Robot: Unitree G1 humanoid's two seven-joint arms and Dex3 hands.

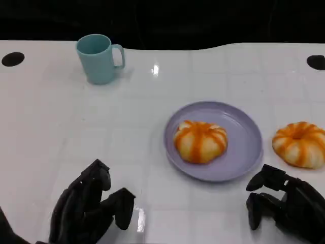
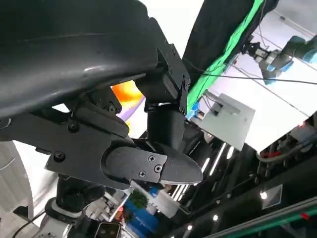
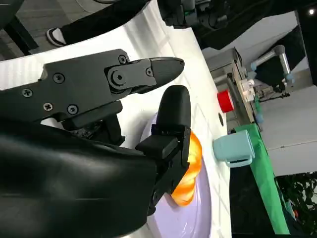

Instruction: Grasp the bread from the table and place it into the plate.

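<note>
Bread (image 1: 200,141) — round, flat on plate (image 1: 244,152)

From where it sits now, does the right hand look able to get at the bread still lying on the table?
Probably yes: the right hand is empty, and the bread on the table lies just beyond it, beside the purple plate, with nothing between.

A teal mug (image 1: 100,58) stands on the white table (image 1: 61,127).

The right hand (image 3: 148,99) holds nothing. Past its black fingers (image 3: 171,114), orange bread (image 3: 190,168) sits on the purple plate (image 3: 193,218). A blue-green cup (image 3: 235,148) stands farther off.
</note>
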